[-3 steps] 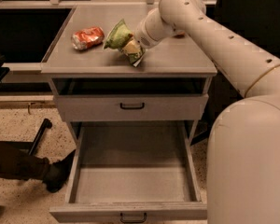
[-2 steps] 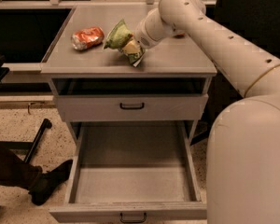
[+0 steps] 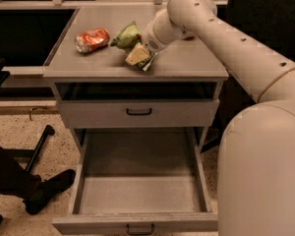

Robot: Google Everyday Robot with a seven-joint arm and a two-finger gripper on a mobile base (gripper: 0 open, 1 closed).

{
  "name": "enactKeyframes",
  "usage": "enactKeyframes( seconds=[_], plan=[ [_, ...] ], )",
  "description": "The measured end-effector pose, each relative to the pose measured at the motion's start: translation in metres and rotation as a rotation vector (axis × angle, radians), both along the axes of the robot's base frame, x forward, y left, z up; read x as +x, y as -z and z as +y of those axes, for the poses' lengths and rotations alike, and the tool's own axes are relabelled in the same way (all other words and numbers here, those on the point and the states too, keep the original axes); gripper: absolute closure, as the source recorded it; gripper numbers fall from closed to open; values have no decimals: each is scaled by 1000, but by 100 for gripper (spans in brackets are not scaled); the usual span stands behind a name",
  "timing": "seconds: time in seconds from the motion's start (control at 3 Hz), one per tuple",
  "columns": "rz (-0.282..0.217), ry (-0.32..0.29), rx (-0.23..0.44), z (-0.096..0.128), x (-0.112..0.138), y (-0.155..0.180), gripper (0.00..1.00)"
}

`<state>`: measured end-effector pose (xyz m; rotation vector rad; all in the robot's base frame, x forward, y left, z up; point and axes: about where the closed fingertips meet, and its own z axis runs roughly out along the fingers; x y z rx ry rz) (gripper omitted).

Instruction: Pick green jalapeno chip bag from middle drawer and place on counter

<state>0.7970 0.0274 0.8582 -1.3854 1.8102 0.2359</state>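
Observation:
The green jalapeno chip bag (image 3: 126, 35) rests on the counter (image 3: 187, 63), just right of a crushed orange-red can (image 3: 92, 39). My gripper (image 3: 139, 56) is low over the counter, right against the bag's near right side. The white arm reaches in from the right. The middle drawer (image 3: 137, 193) is pulled fully out below, and its bare gray floor holds nothing. Its small dark handle (image 3: 140, 228) shows at the bottom edge.
The taller-fronted drawer (image 3: 137, 113) above the middle one is nearly closed. A person's dark leg and shoe (image 3: 44, 191) and a black chair-base leg (image 3: 39, 149) are on the speckled floor at the left. My robot body (image 3: 265, 171) fills the right side.
The arm has not visibly moved, but the gripper has opened and the bag has shifted slightly. The person's leg and shoe at the lower left have shifted a little.

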Motion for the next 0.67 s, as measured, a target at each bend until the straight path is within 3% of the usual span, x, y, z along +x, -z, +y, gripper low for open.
enactKeyframes(
  seconds=[0.33,0.67],
  plan=[
    [0,0,0,0,0,0,0],
    [0,0,0,0,0,0,0]
  ],
)
